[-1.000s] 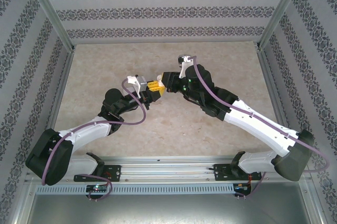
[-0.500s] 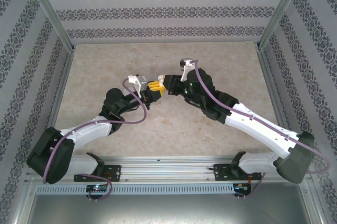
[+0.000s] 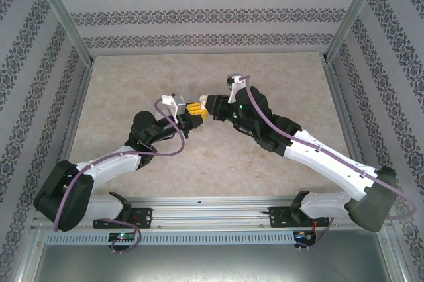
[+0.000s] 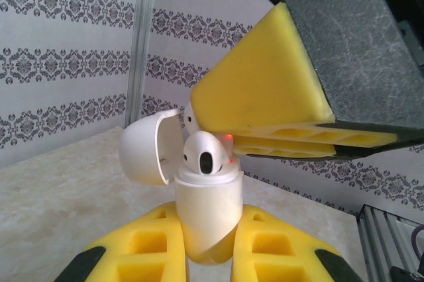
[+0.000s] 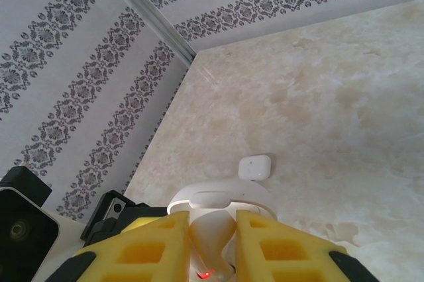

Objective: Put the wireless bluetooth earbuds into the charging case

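My left gripper (image 4: pixel 207 221) is shut on the lower body of a white charging case (image 4: pixel 207 202), holding it upright above the table with its lid (image 4: pixel 144 155) swung open to the left. One white earbud (image 4: pixel 204 153) sits in the case mouth, with a red light glowing beside it. My right gripper (image 5: pixel 213 224) comes in from above, its yellow fingers (image 4: pixel 262 90) right over the case. A second earbud (image 5: pixel 213 237) is pinched between them at the case opening. In the top view both grippers (image 3: pixel 201 110) meet at mid-table.
A second white case (image 5: pixel 255 167) lies shut on the marble tabletop (image 5: pixel 331 96) beyond the grippers. Patterned walls (image 3: pixel 212 14) and metal posts (image 4: pixel 142 37) ring the table. A metal rail (image 3: pixel 212 216) with the arm bases runs along the near edge.
My right gripper has hardly moved, staying over the case in my left gripper. The left arm has stayed still.
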You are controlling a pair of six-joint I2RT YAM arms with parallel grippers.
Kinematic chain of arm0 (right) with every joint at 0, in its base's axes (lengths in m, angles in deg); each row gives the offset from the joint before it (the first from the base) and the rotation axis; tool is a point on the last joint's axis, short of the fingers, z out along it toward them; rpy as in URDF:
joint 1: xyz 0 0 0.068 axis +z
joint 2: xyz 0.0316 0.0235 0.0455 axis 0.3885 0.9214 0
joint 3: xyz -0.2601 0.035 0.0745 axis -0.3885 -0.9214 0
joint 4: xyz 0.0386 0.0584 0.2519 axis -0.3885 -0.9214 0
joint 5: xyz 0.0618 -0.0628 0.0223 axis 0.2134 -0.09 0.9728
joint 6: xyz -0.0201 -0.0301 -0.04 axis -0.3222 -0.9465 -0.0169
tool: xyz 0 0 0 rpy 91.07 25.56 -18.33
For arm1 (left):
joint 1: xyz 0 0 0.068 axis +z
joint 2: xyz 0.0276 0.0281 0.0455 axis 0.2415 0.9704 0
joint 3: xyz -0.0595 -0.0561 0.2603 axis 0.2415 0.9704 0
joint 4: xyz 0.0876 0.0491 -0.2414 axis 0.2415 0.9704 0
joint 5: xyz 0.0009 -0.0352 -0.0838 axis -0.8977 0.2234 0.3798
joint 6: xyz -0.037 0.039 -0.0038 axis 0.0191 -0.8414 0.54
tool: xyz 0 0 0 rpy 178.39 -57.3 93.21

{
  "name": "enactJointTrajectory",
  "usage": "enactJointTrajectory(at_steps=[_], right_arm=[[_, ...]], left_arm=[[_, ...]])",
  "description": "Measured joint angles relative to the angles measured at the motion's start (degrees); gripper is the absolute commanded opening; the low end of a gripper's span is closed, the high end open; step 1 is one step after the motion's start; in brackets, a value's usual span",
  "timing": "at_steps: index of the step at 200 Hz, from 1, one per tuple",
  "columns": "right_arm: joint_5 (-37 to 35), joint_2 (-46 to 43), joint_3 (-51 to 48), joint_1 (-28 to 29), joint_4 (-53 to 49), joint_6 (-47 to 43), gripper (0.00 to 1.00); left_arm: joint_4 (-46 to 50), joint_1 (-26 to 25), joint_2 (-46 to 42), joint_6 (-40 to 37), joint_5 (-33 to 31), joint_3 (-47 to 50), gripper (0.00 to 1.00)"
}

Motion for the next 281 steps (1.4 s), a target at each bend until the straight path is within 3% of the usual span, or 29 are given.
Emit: enactJointTrajectory(at_steps=[281], right_arm=[[-0.57,-0.11,6.58,0.00,-11.19,-0.02,0.35]], left_arm=[[-1.75,-0.26,-0.66,0.15,-0.26,0.00,0.00]])
